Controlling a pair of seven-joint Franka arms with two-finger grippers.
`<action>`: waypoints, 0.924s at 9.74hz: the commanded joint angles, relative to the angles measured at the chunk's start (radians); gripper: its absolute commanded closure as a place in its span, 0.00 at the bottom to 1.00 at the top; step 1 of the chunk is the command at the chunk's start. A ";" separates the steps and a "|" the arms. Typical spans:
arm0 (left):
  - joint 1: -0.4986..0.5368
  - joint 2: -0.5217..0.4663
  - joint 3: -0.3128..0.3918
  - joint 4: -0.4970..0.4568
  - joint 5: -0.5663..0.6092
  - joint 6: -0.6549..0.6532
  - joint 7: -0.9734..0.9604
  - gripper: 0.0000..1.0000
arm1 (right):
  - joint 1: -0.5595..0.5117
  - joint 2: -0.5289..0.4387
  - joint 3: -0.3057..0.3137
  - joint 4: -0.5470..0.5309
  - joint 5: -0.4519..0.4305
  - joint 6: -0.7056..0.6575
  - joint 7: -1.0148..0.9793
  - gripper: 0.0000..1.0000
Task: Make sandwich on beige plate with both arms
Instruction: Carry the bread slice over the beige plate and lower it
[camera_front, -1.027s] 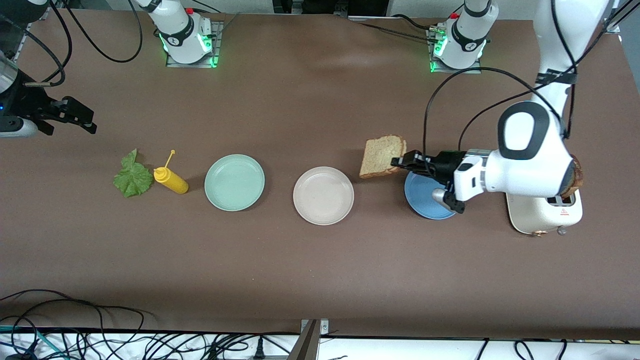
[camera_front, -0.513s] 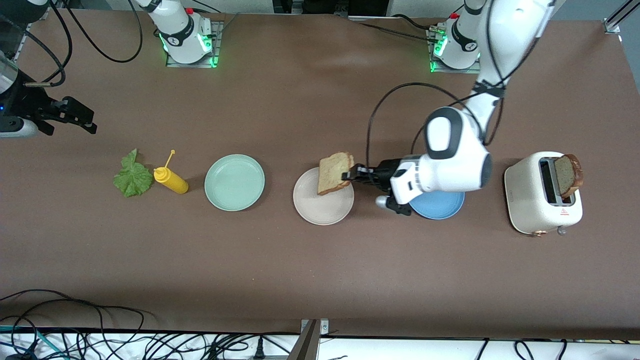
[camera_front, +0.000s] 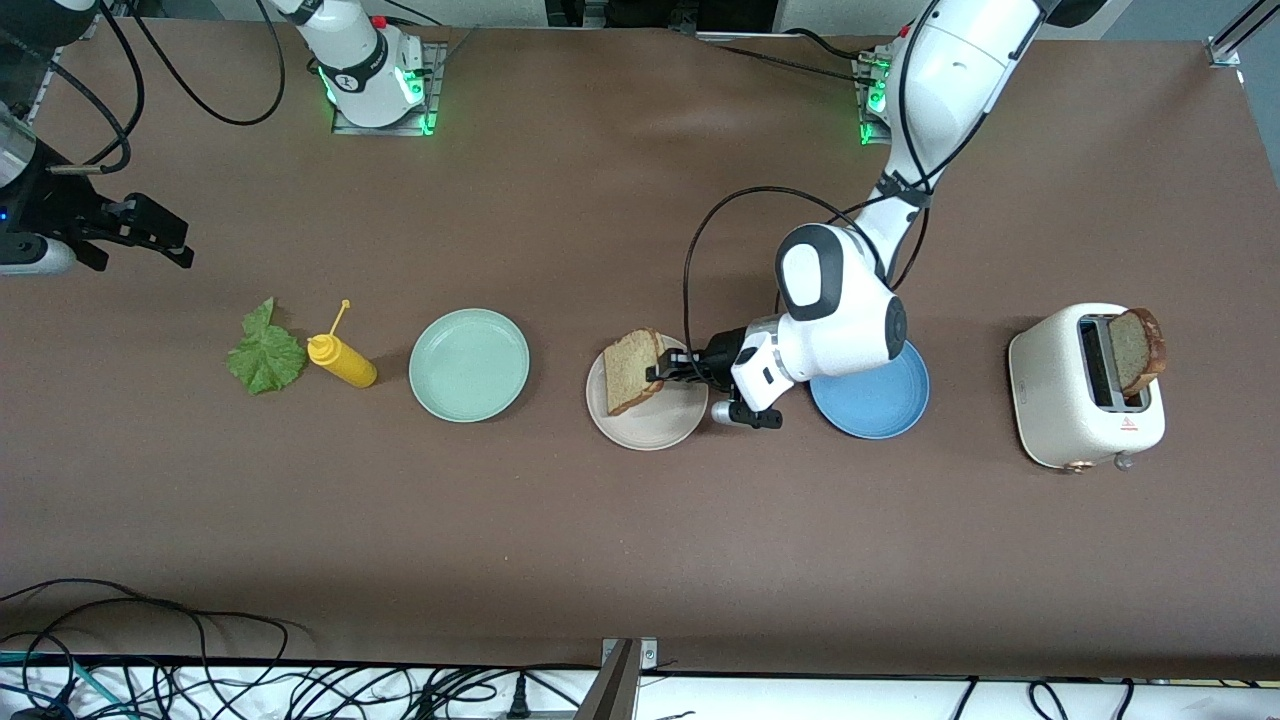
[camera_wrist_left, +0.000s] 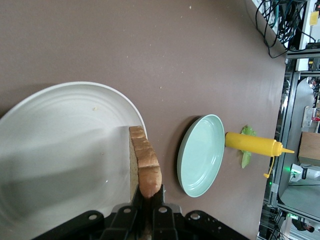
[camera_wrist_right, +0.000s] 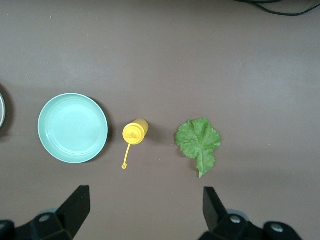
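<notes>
My left gripper (camera_front: 664, 372) is shut on a tan bread slice (camera_front: 630, 370) by its crust and holds it on edge, low over the beige plate (camera_front: 672, 428). In the left wrist view the slice (camera_wrist_left: 145, 162) stands between the shut fingers (camera_wrist_left: 161, 199) above the plate (camera_wrist_left: 60, 145). A second bread slice (camera_front: 1136, 350) sticks up from the toaster (camera_front: 1075, 410). The green lettuce leaf (camera_front: 265, 352) lies at the right arm's end of the table; it also shows in the right wrist view (camera_wrist_right: 199, 140). My right gripper (camera_front: 145, 232) is open and empty, waiting high above the table, nearer to the front camera than the leaf.
A yellow squeeze bottle (camera_front: 342, 361) lies beside the leaf. A mint-green plate (camera_front: 469, 364) sits between the bottle and the beige plate. A blue plate (camera_front: 880, 392) sits beside the beige plate toward the toaster, partly under the left arm.
My left gripper has carried the bread slice from above the blue plate across to the beige plate and lowered it. The right arm has not moved.
</notes>
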 joint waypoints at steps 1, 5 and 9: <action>-0.025 0.027 0.010 0.029 -0.054 0.034 0.004 1.00 | -0.004 0.006 -0.001 0.018 0.018 -0.011 -0.005 0.00; -0.040 0.054 0.013 0.029 -0.050 0.085 0.012 0.72 | -0.001 0.021 0.002 0.016 0.018 -0.020 0.004 0.00; -0.037 0.057 0.022 0.029 -0.041 0.100 0.013 0.00 | -0.014 0.052 -0.007 0.010 0.017 -0.011 0.004 0.00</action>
